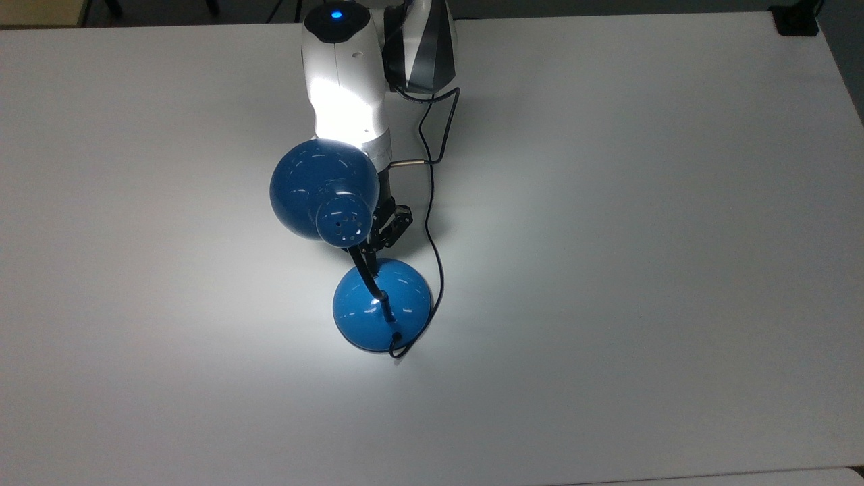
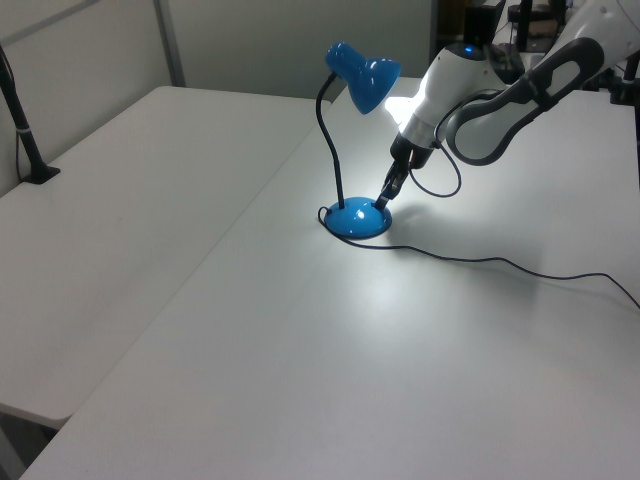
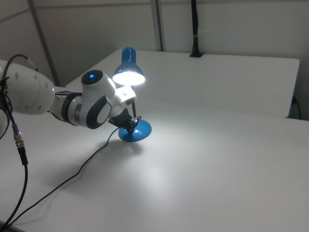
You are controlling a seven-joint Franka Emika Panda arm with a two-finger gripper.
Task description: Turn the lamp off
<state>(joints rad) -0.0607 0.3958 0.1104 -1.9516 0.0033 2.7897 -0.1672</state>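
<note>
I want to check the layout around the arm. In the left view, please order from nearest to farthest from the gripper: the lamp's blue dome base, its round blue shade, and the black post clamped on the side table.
1. Blue dome base of the lamp, directly under the gripper, at its tip.
2. Round blue shade, above, toward the left view's left.
3. Black post, far at the left view's left edge.

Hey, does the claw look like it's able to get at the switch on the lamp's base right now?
Probably yes. The claw has its tip right at the top of the lamp base, on the side away from the gooseneck. Nothing stands between them; the shade hangs above the arm without blocking it.
</note>
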